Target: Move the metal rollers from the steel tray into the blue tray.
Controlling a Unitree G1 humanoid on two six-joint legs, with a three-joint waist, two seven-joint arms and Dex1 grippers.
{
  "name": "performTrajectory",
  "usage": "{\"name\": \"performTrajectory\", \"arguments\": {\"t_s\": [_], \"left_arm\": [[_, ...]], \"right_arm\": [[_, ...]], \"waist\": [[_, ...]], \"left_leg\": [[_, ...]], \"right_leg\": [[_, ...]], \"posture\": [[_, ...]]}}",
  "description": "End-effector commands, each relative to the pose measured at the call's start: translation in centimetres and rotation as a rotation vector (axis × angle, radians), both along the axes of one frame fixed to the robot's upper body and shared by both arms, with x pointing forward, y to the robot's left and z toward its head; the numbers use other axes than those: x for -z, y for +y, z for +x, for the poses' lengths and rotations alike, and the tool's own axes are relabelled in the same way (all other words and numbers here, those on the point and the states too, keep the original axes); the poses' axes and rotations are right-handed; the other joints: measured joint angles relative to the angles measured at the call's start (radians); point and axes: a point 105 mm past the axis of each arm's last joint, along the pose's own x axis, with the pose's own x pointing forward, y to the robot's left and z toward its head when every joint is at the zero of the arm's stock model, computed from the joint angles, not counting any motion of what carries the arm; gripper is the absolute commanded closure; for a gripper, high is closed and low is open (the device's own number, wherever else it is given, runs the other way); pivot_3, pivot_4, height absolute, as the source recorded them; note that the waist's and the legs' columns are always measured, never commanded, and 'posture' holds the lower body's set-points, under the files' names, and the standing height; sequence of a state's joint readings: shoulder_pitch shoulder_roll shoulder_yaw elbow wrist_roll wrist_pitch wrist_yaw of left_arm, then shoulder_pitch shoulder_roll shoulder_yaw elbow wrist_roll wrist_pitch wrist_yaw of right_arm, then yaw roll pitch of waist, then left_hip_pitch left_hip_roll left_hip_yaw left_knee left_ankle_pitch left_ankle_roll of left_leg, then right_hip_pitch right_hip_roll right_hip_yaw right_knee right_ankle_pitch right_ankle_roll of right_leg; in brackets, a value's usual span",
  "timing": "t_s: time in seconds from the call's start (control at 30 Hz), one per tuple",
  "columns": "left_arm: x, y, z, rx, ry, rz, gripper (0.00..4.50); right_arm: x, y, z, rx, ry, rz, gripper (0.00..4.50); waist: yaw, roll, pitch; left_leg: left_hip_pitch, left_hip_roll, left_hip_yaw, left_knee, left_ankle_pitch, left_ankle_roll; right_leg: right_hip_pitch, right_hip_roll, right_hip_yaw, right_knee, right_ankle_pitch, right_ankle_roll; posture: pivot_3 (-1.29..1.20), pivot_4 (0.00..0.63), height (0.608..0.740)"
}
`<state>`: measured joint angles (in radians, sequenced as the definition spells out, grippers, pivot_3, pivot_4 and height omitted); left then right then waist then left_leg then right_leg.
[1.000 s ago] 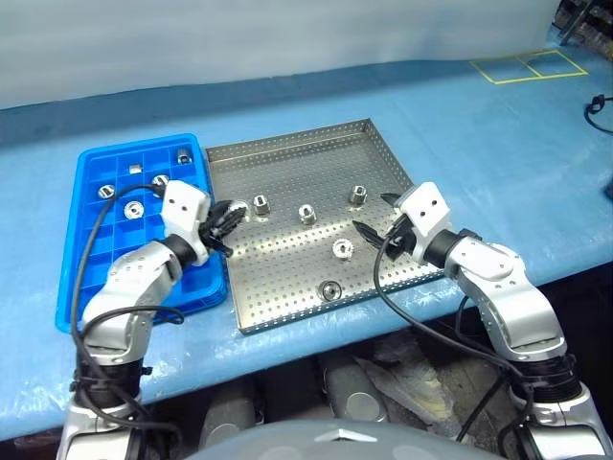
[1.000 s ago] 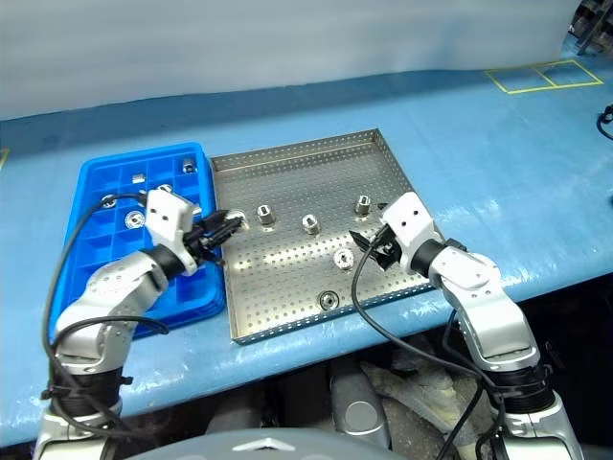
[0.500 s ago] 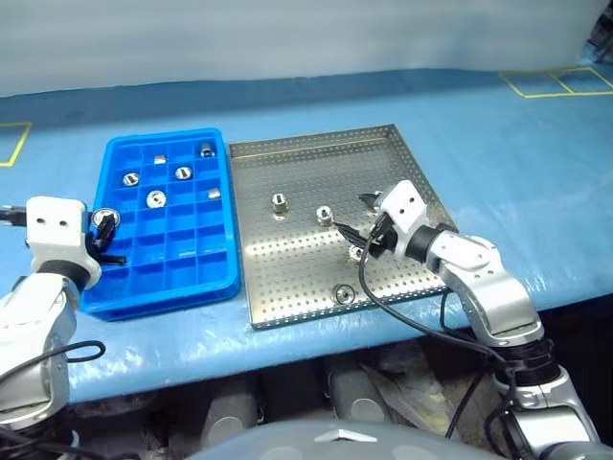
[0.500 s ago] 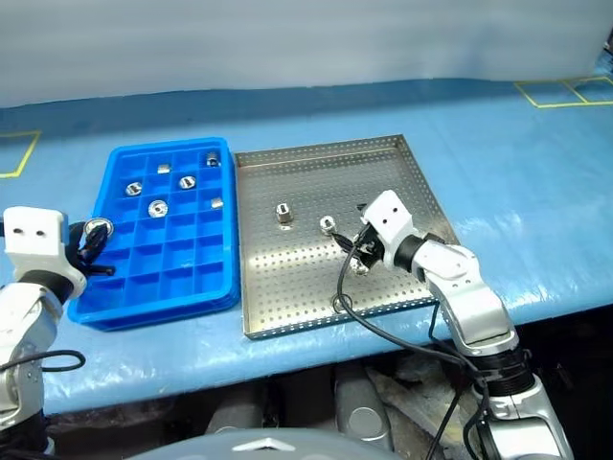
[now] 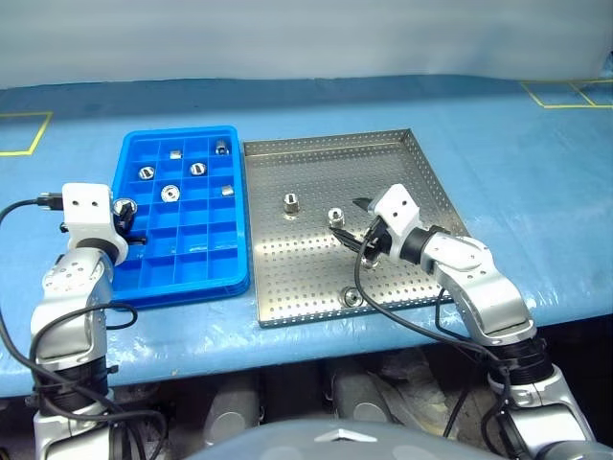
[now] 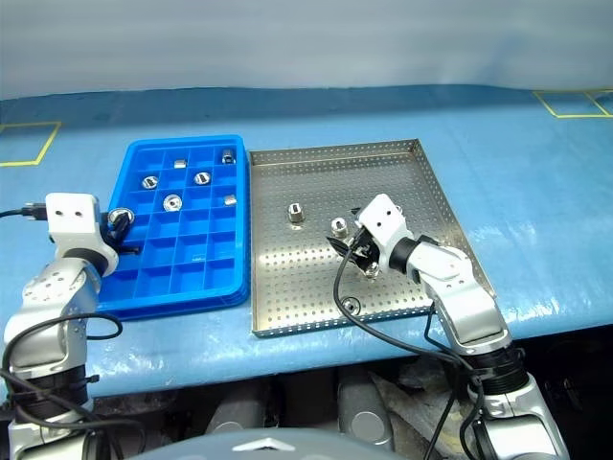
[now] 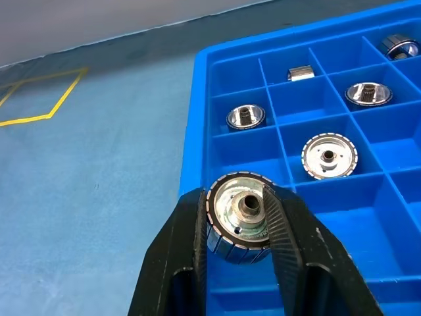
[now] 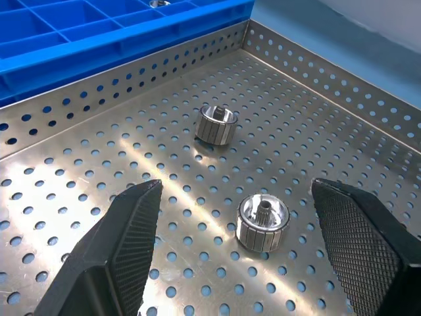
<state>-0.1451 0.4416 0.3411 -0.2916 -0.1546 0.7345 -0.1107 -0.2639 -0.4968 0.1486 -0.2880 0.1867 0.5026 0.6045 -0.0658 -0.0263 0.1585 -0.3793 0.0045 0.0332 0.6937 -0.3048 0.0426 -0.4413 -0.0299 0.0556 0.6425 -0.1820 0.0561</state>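
Blue-covered table [image 5: 536, 163], yellow tape squares [image 5: 21, 132] at its far corners. Steel tray [image 5: 316, 168] sits right of blue tray [image 5: 230, 273], rims just beside each other. Right gripper [image 8: 247, 253] spread wide over a roller [image 8: 262, 220] in the steel tray; another roller [image 8: 217, 124] stands farther off. Left gripper [image 7: 238, 227] pinches a roller [image 7: 240, 214] over the blue tray's near-left edge; six rollers [image 7: 328, 156] lie in far compartments.

No readable text, labels, brand marks or nos. anywhere: none on trays, rollers, grippers or table. Yellow tape squares on table carry no writing.
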Motion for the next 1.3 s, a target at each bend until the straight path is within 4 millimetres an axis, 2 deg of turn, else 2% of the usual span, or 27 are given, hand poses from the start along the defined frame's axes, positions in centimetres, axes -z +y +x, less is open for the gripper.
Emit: {"name": "performTrajectory", "arguments": {"t_s": [0.03,0.1,0.17,0.2,0.37,0.43,0.63,0.7,0.8,0.9,1.0,1.07,1.2,1.3], "left_arm": [[-0.9,-0.1,0.4,0.017,-0.027,0.034,3.41],[0.0,-0.5,0.3,0.052,0.013,0.025,3.41],[0.3,-0.7,0.1,0.072,0.031,0.024,2.78],[0.3,-0.5,0.1,0.054,0.025,0.029,2.6],[-0.5,1.1,-0.5,-0.036,-0.015,0.047,0.94],[-0.9,0.9,-0.6,-0.029,-0.04,0.018,0.3],[-2.0,0.9,-0.7,-0.043,-0.099,0.015,0.3],[-2.8,0.3,-0.4,-0.019,-0.139,0.002,0.3],[-4.0,-1.9,0.4,0.077,-0.207,-0.05,0.3],[-4.3,-6.6,1.5,0.271,-0.228,-0.136,0.3],[-3.4,-12.3,2.3,0.504,-0.164,-0.196,0.3],[-2.8,-14.6,2.6,0.594,-0.125,-0.207,0.3],[-1.2,-17.4,3.8,0.689,-0.031,-0.22,0.3],[0.4,-17.7,5.0,0.675,0.044,-0.172,0.3]], "right_arm": [[-1.6,-0.2,-0.1,0.006,-0.069,0.014,0.67],[-1.6,-0.4,-0.1,0.012,-0.069,0.013,0.67],[-1.5,-0.5,-0.1,0.016,-0.069,0.013,0.67],[-1.5,-0.6,-0.1,0.019,-0.07,0.013,0.67],[-1.6,-0.7,0.1,0.025,-0.072,0.013,0.67],[-1.5,-0.7,0.1,0.025,-0.071,0.012,0.67],[-1.5,-0.9,0.2,0.03,-0.071,0.01,0.67],[-1.4,-0.9,0.1,0.03,-0.07,0.009,0.67],[-1.4,-0.9,0.1,0.033,-0.07,0.008,0.67],[-1.4,-1.1,0.1,0.042,-0.072,0.009,0.67],[-1.4,-1.6,-0.1,0.067,-0.077,0.008,0.67],[-1.5,-1.9,-0.3,0.083,-0.08,0.007,0.67],[-1.5,-2.6,-0.7,0.117,-0.085,0.003,0.67],[-1.5,-2.9,-1.1,0.137,-0.085,0.005,0.67]], "waist": [[-0.003,0.0,0.0],[-0.004,0.0,0.0],[-0.006,0.0,0.0],[-0.006,0.0,0.0],[-0.006,0.0,0.0],[-0.007,0.0,0.0],[-0.003,0.0,0.0],[-0.003,0.0,0.0],[-0.003,-0.001,0.0],[0.003,-0.001,-0.001],[0.0,-0.001,-0.001],[-0.009,-0.001,-0.001],[-0.039,-0.001,-0.001],[-0.067,-0.001,-0.001]], "left_leg": [[0.0,0.0,0.0,0.0,0.0,0.0],[0.0,0.0,0.0,0.0,0.0,0.0],[0.0,0.0,0.0,0.0,0.0,0.0],[0.0,0.0,0.0,0.0,0.0,0.0],[0.0,0.001,0.0,0.0,0.0,0.0],[0.0,0.001,0.0,0.0,0.0,0.0],[0.0,0.001,0.0,0.0,0.0,0.0],[0.0,0.001,0.0,0.0,0.0,0.0],[0.0,0.0,0.0,0.0,0.0,0.0],[0.0,0.0,0.0,0.0,0.0,0.0],[0.0,-0.001,0.0,0.001,0.0,0.0],[0.0,-0.001,0.0,0.001,-0.001,0.001],[0.0,0.0,0.001,0.001,-0.001,0.001],[0.0,0.0,0.001,0.002,0.0,0.001]], "right_leg": [[0.0,0.0,0.0,0.0,0.0,0.0],[0.0,0.0,0.0,0.0,0.0,0.0],[0.0,0.0,0.0,0.0,0.0,0.0],[0.0,0.0,0.0,0.0,0.0,0.0],[0.0,0.0,0.0,0.0,0.0,0.0],[0.0,0.0,0.0,0.0,0.0,0.0],[0.0,0.0,-0.001,0.0,0.0,0.0],[0.0,0.0,-0.001,0.0,0.0,0.0],[0.0,0.0,0.0,0.0,0.0,0.0],[0.001,-0.001,-0.001,0.0,0.0,0.0],[0.002,-0.001,-0.001,-0.001,0.001,0.0],[0.002,0.0,0.0,-0.001,0.001,0.0],[0.001,0.002,0.001,0.0,0.001,0.0],[0.001,0.004,0.002,0.0,0.001,0.001]], "posture": [[-0.12,0.15,0.74],[-0.13,0.15,0.74],[-0.13,0.15,0.74],[-0.13,0.15,0.74],[-0.12,0.15,0.74],[-0.12,0.15,0.74],[-0.12,0.15,0.74],[-0.12,0.15,0.74],[-0.13,0.15,0.74],[-0.15,0.15,0.74],[-0.18,0.15,0.74],[-0.2,0.15,0.74],[-0.24,0.15,0.74],[-0.27,0.15,0.74]]}}
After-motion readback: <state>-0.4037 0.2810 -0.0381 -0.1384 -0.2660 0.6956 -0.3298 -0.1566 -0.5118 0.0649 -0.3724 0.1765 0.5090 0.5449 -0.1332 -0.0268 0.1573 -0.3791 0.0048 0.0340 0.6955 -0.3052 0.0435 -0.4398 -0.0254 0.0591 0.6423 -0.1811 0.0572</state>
